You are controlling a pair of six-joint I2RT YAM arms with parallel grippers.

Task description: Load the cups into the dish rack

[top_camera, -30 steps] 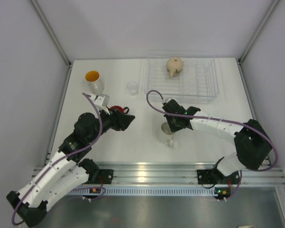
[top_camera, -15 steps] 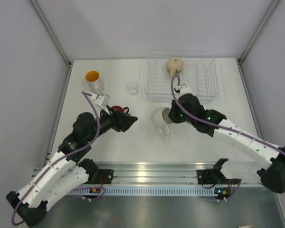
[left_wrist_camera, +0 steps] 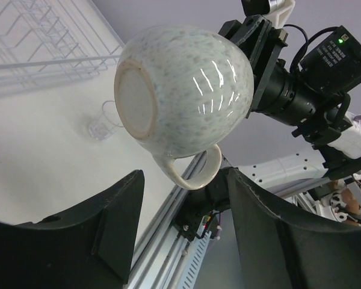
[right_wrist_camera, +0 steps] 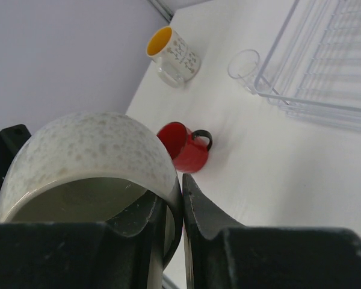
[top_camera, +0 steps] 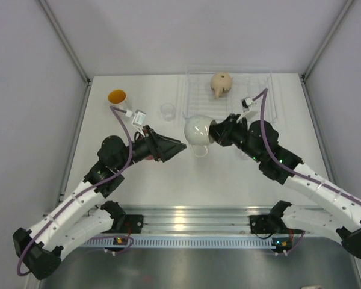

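My right gripper is shut on the rim of the white mug and holds it tilted on its side above the table, near the dish rack. The rim sits between the jaws in the right wrist view. My left gripper is open and empty, just left of the white mug. The tan mug lies in the rack. The red mug stands on the table; my left arm hides it from above. The orange-lined cup and a small clear glass stand left of the rack.
Grey walls with metal posts close in the table on three sides. A metal rail runs along the near edge by both arm bases. The rack's ribbed slots lie to the right of the clear glass.
My right gripper has lifted the white mug off the table, tilted it and carried it back toward the rack. My left gripper has moved right and up toward the mug.
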